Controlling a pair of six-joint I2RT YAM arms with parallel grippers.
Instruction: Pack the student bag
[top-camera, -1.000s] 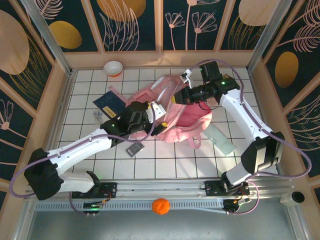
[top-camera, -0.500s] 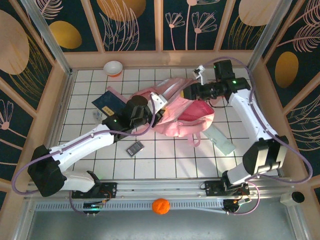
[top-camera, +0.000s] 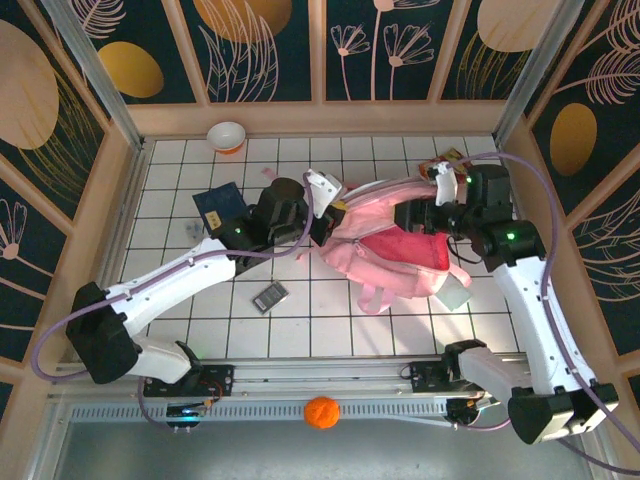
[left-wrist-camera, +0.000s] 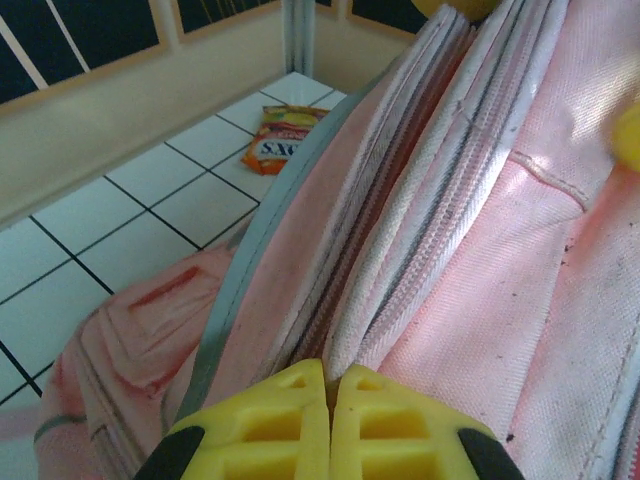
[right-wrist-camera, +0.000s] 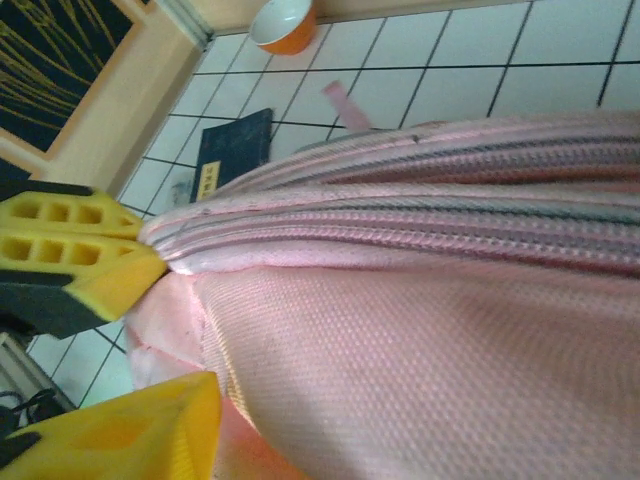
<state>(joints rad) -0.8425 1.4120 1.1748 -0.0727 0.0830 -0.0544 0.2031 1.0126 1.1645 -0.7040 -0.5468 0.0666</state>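
Now, your student bag (top-camera: 400, 250): pink, lying on the white tiled desk (top-camera: 290, 325), right of the middle, between your two arms.
Your left fingers (left-wrist-camera: 270, 425): pressed together, pinching the bag's zip edge.
Your right fingers (right-wrist-camera: 70, 250): apart, with the bag's other end between them.
Bowl (top-camera: 227, 135): orange and white, at the far edge, well apart from the bag.
Dark book (top-camera: 215, 205): beside your left arm.
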